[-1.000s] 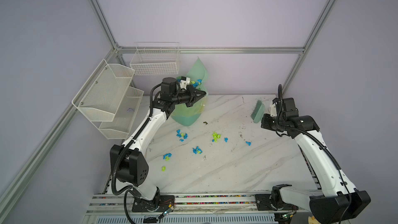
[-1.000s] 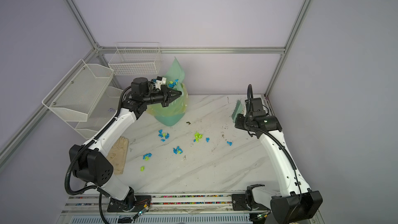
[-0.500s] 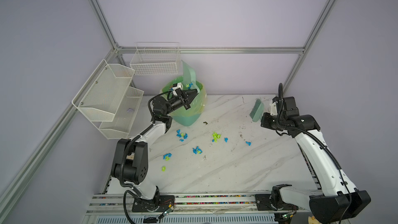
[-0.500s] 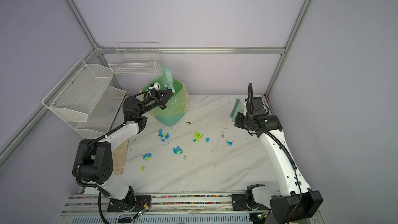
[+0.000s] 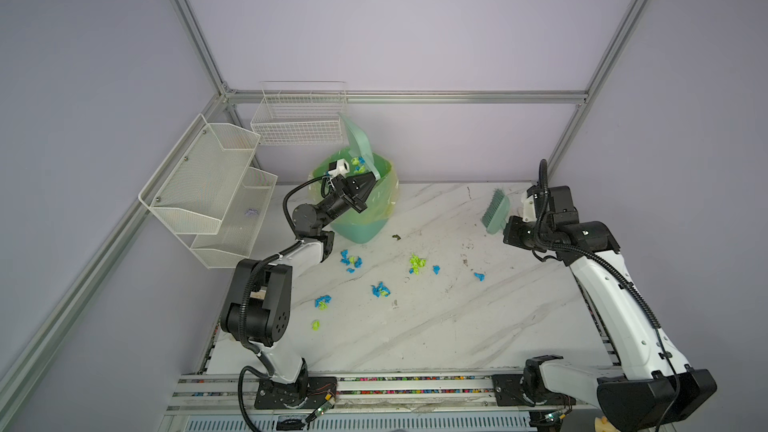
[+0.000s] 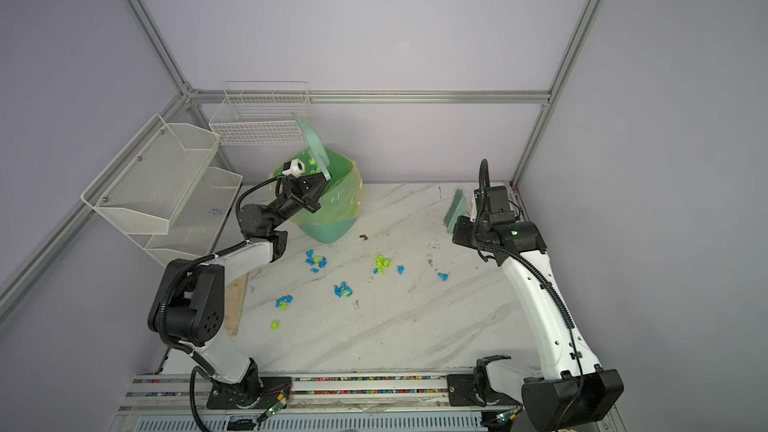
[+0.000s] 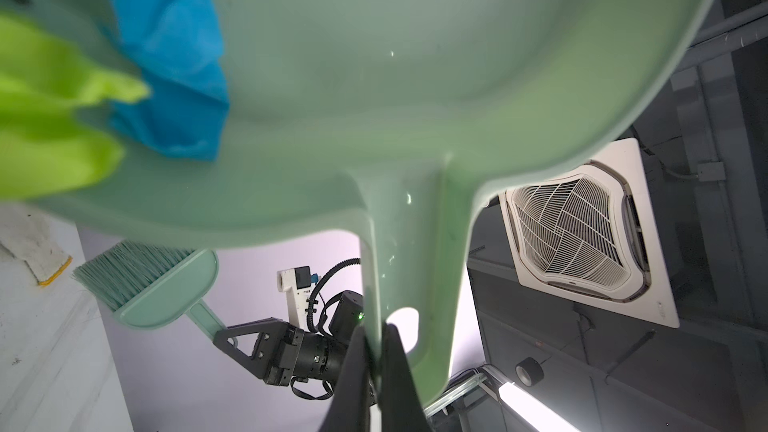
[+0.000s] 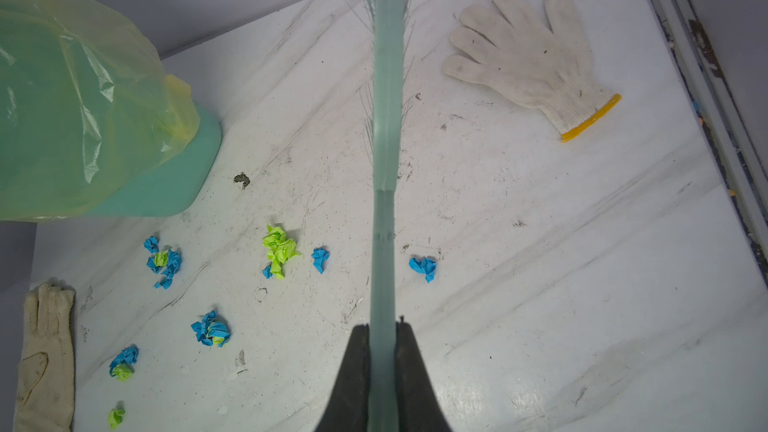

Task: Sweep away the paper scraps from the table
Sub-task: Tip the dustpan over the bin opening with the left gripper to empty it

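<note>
L gripper (image 6: 321, 183) holds dustpan (image 6: 311, 142) over bin (image 6: 334, 218), scraps (image 6: 381, 263) on table (image 6: 415, 326)

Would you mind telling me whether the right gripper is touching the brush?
Touching. The right wrist view shows the right gripper clamped on the brush handle, a finger pressed against each side, no gap.
</note>
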`<state>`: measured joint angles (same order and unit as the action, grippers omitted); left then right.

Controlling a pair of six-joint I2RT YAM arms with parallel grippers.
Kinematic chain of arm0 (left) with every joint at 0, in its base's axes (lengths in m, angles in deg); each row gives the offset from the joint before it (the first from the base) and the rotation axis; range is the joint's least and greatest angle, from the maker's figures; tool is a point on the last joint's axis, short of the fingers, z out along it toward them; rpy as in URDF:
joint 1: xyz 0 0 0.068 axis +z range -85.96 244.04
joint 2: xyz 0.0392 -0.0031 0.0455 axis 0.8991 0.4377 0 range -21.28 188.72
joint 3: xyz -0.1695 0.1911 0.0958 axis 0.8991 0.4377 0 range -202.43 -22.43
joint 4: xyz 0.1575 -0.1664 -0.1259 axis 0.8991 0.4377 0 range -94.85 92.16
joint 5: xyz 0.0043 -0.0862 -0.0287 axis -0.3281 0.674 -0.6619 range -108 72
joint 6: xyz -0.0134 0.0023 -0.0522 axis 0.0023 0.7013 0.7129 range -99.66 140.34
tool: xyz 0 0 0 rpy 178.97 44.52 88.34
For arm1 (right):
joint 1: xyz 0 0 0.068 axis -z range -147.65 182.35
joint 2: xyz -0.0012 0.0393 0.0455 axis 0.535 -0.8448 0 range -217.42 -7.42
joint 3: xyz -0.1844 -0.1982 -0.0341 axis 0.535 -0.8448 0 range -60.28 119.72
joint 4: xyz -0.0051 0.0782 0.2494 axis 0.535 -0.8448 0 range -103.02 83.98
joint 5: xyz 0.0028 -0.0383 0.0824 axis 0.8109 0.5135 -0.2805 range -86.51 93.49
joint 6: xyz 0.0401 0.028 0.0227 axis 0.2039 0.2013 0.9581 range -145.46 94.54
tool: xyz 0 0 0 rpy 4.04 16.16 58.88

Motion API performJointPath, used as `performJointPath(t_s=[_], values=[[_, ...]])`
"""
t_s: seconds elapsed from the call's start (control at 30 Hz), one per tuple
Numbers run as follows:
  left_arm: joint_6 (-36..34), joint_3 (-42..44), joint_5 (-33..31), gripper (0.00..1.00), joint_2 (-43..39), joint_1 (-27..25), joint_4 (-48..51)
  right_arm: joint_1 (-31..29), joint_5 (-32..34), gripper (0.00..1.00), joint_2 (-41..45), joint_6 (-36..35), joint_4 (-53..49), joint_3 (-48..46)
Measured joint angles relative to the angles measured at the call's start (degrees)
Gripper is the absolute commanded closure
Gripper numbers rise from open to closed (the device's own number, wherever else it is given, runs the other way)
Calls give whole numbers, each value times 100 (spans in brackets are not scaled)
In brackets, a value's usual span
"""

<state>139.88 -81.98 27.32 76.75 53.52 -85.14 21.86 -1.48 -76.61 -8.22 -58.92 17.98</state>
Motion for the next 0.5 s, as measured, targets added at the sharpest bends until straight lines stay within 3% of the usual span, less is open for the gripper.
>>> performJointPath(t_s=[0.3, 0.5], values=[[7, 0, 116, 100, 31, 0, -61, 0, -44, 100, -2, 4, 0, 0], [7, -20, 468, 100, -214, 0, 789, 0, -74, 100, -24, 4, 0, 0]])
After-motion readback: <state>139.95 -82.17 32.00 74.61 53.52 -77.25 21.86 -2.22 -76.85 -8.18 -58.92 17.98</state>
